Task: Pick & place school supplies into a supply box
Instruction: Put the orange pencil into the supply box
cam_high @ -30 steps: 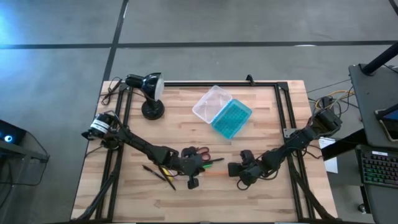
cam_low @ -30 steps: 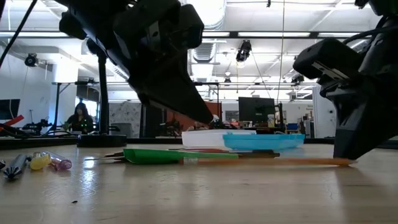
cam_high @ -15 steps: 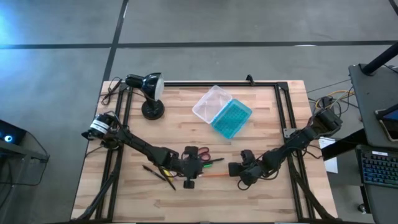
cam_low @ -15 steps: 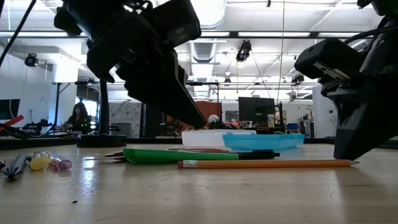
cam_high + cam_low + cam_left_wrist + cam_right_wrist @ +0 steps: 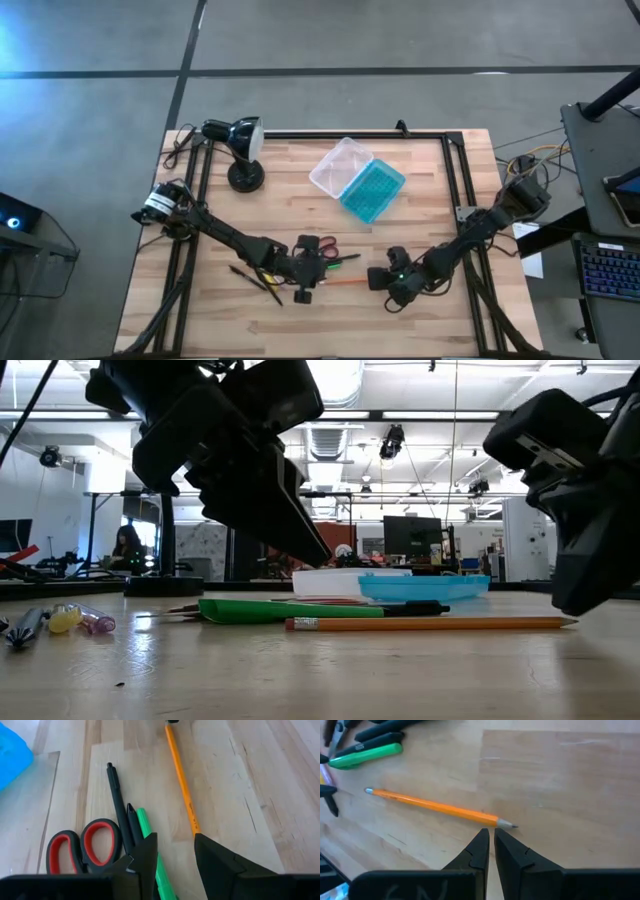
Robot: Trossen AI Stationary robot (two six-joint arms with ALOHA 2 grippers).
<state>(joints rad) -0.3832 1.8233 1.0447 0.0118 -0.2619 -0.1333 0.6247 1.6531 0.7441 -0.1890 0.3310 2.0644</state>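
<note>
Left claw (image 5: 175, 857) now apart over orange pencil (image 5: 182, 780), released; right claw (image 5: 491, 851) together, backed off.

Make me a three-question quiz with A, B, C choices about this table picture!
1. Where does the orange pencil lie?
A. between the two grippers
B. inside the supply box
C. under the lamp

2. What colour are the scissors' handles?
A. blue
B. red
C. yellow

3. How is the supply box?
A. shut
B. open
C. upside down

Answers: 1 A, it lies on the table between left gripper and right gripper. 2 B, red loops show. 3 B, both halves lie spread apart.
</note>
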